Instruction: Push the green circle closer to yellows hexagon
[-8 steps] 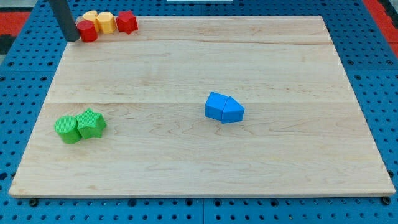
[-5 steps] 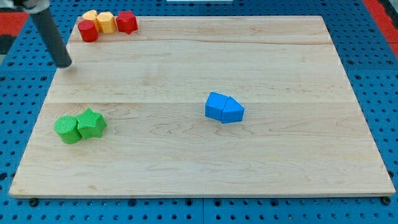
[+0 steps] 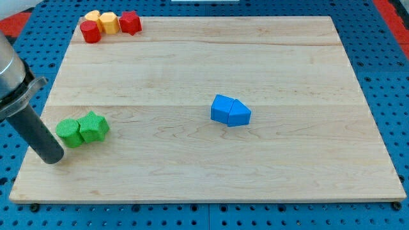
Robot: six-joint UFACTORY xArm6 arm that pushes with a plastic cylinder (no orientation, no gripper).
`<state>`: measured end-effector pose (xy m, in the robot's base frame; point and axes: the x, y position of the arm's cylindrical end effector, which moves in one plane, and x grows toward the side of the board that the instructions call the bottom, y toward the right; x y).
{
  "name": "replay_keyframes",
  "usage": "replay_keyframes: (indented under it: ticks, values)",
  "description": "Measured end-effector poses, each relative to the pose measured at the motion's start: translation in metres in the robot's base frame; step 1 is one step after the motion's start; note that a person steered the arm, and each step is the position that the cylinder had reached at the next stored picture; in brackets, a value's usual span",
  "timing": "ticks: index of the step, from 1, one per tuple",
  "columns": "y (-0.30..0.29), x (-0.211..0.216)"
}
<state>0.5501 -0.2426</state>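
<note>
The green circle (image 3: 68, 132) lies near the board's left edge, touching a green star (image 3: 94, 126) on its right. The yellow hexagon (image 3: 108, 23) sits at the view's top left, between a red cylinder (image 3: 91, 32) and a red star (image 3: 130, 22), with another yellow block (image 3: 93, 16) behind. My tip (image 3: 54, 160) rests on the board just below and left of the green circle, close to it but apart. The rod slants up to the view's left.
A blue block (image 3: 222, 108) and a blue triangle (image 3: 239, 114) touch each other right of the board's middle. The wooden board (image 3: 204, 57) lies on a blue pegboard (image 3: 390, 96).
My tip has travelled from beside the red cylinder at the top left down along the board's left edge to just below-left of the green circle. No block has moved.
</note>
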Motion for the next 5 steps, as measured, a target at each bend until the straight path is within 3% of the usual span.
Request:
replay_keyframes:
  ticks: [3,4,5]
  values:
    - [-0.006,-0.055]
    - [-0.006,-0.053]
    - [-0.001,-0.017]
